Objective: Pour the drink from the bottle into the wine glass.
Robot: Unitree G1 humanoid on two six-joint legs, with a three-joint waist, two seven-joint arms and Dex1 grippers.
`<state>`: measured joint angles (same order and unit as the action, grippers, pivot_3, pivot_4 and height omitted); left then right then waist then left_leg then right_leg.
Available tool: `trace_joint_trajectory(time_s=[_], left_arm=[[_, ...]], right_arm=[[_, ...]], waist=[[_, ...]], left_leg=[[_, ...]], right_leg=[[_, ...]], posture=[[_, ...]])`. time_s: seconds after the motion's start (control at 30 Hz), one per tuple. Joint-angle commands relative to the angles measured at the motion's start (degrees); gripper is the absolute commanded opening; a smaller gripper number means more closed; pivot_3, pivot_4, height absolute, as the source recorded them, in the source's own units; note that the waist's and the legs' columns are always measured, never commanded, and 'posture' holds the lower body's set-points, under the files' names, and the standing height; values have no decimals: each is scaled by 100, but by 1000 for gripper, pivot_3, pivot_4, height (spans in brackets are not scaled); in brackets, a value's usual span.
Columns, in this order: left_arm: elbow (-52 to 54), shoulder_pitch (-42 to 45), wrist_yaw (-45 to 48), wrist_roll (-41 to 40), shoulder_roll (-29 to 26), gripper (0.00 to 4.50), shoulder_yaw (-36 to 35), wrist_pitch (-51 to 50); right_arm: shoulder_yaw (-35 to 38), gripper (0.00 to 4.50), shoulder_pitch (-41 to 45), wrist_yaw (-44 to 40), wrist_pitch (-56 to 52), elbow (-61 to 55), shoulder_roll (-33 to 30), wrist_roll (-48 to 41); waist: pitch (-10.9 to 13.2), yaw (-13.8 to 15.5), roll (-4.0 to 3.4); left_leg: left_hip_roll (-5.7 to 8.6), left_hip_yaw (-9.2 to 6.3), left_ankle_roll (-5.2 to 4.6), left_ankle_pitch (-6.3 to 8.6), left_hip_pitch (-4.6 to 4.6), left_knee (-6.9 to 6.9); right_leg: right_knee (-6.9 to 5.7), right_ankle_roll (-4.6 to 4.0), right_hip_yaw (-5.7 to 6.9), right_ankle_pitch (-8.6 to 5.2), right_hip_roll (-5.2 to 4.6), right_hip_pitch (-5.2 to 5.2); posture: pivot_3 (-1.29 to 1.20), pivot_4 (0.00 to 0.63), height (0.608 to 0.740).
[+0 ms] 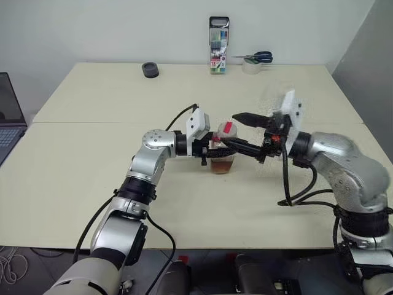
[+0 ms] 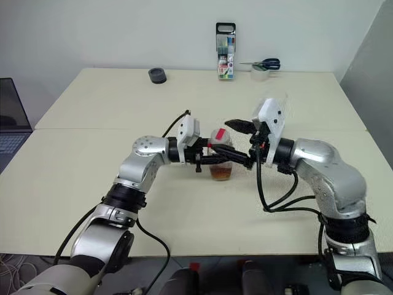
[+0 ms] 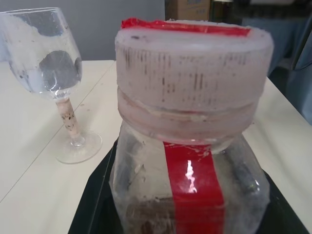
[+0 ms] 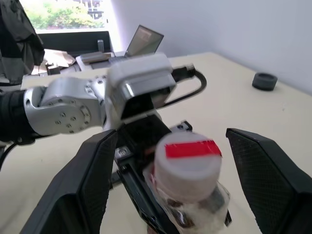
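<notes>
Cream table (image 1: 92, 178) against a pale wall (image 1: 123, 31), daylit window (image 4: 63, 14) beyond.

the left gripper (image 1: 216, 150) points level toward three o'clock, its black fingers clamped on the bottle (image 1: 222, 153). the right gripper (image 4: 185, 165) reaches in from three o'clock, pointing toward ten o'clock, its two fingers (image 4: 265, 178) spread wide on either side of the cap without touching it.

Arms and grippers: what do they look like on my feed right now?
Both arms are silver-grey metal with black joint bands and loose black cables. Each wrist carries a white box-shaped camera block. The left gripper and right gripper have black fingers, broad, wedge-shaped and finely textured inside.
</notes>
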<state>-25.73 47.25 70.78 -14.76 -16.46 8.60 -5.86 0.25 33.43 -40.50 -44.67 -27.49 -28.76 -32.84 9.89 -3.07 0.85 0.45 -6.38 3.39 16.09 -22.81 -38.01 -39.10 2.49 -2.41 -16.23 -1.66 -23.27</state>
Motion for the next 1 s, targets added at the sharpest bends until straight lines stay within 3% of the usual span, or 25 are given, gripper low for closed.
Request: trace_joint_trajectory(time_s=[0.03, 0.37, 1.0], left_arm=[[216, 85, 30, -132, 42, 1692, -72, 28], [260, 68, 56, -138, 47, 1692, -51, -5], [240, 58, 93, -123, -7, 1692, -49, 5]], right_arm=[[-54, 3853, -60, 499, 150, -291, 165, 193], [-582, 3853, -55, 818, 647, -72, 224, 991], [120, 3853, -530, 1048, 283, -487, -100, 705]], waist=[[0, -1, 0], [0, -14, 0], [0, -8, 0]], left_leg=[[0, 1, 0, 0, 1, -1], [-1, 2, 0, 0, 1, -1], [-1, 3, -1, 0, 1, -1]], right_leg=[[-2, 0, 0, 0, 1, 0], [-2, 0, -1, 0, 3, 0], [-2, 0, -2, 0, 3, 0]], posture=[[0, 150, 740], [0, 150, 740], [0, 150, 740]])
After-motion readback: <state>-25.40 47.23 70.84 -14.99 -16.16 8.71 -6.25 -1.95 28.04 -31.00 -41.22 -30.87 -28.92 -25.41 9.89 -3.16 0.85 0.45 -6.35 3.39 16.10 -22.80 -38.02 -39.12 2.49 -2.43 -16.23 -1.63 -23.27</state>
